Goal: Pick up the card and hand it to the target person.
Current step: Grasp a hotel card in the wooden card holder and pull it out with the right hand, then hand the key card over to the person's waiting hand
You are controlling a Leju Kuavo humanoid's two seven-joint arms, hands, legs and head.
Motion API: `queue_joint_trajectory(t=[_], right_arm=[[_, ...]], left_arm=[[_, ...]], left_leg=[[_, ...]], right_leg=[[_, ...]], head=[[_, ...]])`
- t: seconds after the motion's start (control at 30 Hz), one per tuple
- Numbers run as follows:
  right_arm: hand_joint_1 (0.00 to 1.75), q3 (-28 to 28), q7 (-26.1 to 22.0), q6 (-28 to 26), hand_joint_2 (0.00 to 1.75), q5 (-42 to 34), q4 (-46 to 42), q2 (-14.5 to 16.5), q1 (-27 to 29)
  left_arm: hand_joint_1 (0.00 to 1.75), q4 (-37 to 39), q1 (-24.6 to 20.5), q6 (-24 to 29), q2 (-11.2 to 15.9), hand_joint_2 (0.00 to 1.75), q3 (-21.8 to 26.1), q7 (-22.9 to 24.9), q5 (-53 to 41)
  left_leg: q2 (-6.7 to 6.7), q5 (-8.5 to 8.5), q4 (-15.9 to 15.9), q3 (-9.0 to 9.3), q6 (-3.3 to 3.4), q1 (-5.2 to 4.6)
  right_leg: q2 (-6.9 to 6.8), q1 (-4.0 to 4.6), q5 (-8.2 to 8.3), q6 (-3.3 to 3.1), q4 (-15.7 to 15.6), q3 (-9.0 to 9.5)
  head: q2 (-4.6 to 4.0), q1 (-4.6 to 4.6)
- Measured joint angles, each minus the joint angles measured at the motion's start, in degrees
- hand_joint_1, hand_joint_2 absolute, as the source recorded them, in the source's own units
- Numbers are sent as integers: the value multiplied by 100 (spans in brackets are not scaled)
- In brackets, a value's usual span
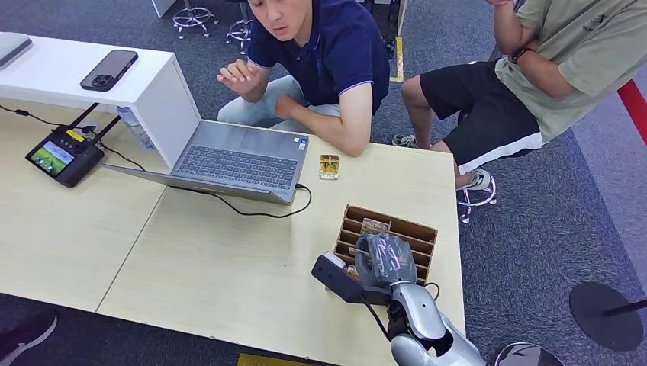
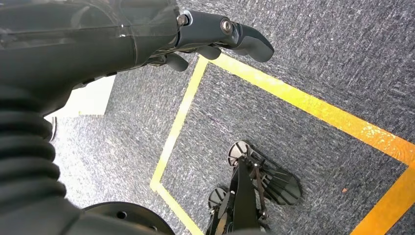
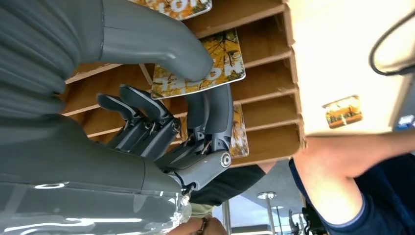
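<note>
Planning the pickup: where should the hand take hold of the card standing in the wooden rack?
Pinch the card by its free edge jutting past the rack dividers, thumb on one face and fingers behind, coming from the open side. The right hand looks placed about that way; the slots hide the rest.

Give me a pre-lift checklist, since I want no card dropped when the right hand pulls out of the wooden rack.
1. Grip: right hand pinches the card between thumb and fingers: ok.
2. One card only: cannot tell; another card sits right behind the fingers.
3. Card free of the rack: not ok, it lies within the slots.
4. Path to the people: the cable and loose card lie on the table beyond the rack: ok.
5. Receiver ready: the nearer person's hand is raised, not reaching: cannot tell.
6. Left hand hangs over the floor: ok.
</note>
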Motion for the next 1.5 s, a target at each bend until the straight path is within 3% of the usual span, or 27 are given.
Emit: queue_joint_trajectory(t=[0.13,0.23,0.4,0.53,0.73,1.07,1.2,1.27,1.4,1.5], right_arm=[[175,0,-222,-204,175,-257,0,8,-22],[175,-1,-668,-545,175,-933,13,69,-191],[175,-4,-1559,-1071,175,-2312,295,318,-1094],[175,-4,-1926,-1249,175,-2845,864,592,-1882],[175,-4,-2056,-1410,175,-3013,1716,905,-2520],[175,8,-1898,-1495,175,-2844,2561,1196,-2894],[0,14,-1842,-1551,175,-2710,2748,1268,-2938],[0,24,-1796,-1553,175,-2651,2804,1287,-2958],[0,43,-1714,-1549,175,-2573,2867,1293,-2984],[0,61,-1724,-1551,175,-2615,2883,1293,-2985]], left_arm=[[0,0,0,-3,2,175,0,5,-13],[0,0,-1,-39,2,175,-5,25,-73],[0,0,-10,-201,0,175,-67,39,-310],[0,-1,-16,-258,-2,175,-169,72,-432],[0,0,-20,-288,-2,175,-306,151,-518],[0,0,-22,-316,-4,175,-444,103,-535],[0,-1,-22,-376,-7,175,-472,4,-549],[0,-1,-22,-403,-8,175,-493,-21,-551],[0,0,-22,-404,-8,0,-534,-39,-528],[0,0,-21,-393,-10,0,-546,-39,-489]], left_leg=[[0,0,0,-2,0,0],[0,0,0,-4,0,0],[2,12,0,-3,-1,0],[0,18,0,-4,-1,1],[-2,19,0,-7,-1,0],[-2,19,0,-8,-1,0],[-2,20,0,-7,-1,0],[-2,20,0,-7,-1,0],[-2,19,0,-8,-1,0],[-2,19,0,-7,0,0]], right_leg=[[0,0,0,0,1,0],[2,0,2,-2,2,-1],[3,0,9,-1,3,-2],[0,0,12,0,4,-1],[-1,0,13,0,4,-2],[-2,0,13,1,3,-3],[-1,0,15,1,4,-4],[-1,0,15,1,4,-4],[-1,0,15,1,4,-4],[-1,0,15,1,3,-4]], head=[[0,0],[0,0],[0,0],[0,1],[0,1],[0,1],[0,0],[0,0],[0,0],[0,0]])
